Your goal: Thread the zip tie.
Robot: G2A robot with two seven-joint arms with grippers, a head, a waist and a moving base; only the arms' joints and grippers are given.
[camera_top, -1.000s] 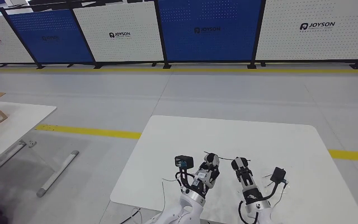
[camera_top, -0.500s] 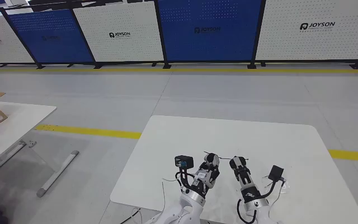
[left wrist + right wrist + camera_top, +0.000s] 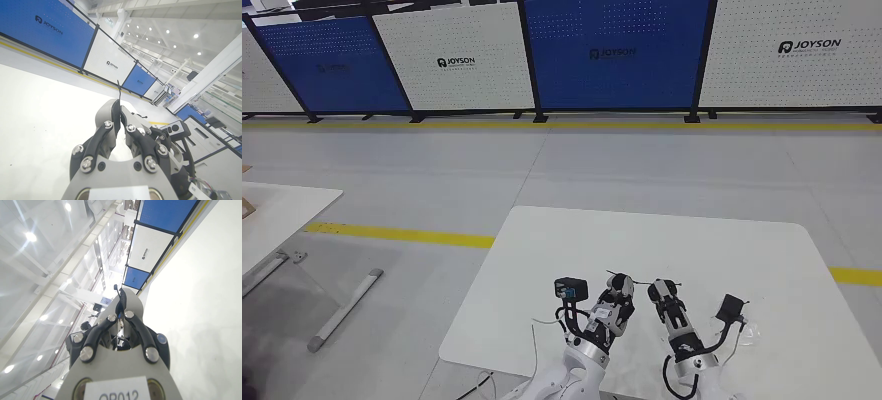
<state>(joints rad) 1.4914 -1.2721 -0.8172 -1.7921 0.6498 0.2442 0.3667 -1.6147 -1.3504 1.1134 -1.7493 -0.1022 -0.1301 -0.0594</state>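
Observation:
A thin black zip tie [image 3: 637,282] spans between both grippers above the white table's [image 3: 642,240] near edge. My left gripper [image 3: 119,106] is shut on the tie's plain tail [image 3: 119,91], which sticks out past the fingertips. My right gripper [image 3: 122,294] is shut on the other end, with the small square head [image 3: 115,286] poking out beyond its fingers. From above, the left gripper [image 3: 620,284] and the right gripper [image 3: 656,289] stand close together, tips nearly facing each other. The part of the tie inside the pads is hidden.
The white table stretches away beyond the grippers, bare. Blue and white partition panels [image 3: 617,55] line the far side of the floor, behind a yellow floor line [image 3: 402,235]. Another white table [image 3: 277,215] stands off to the left.
The right arm has shifted left, closing the gap to the left gripper. The left arm has kept still, and both grips have held.

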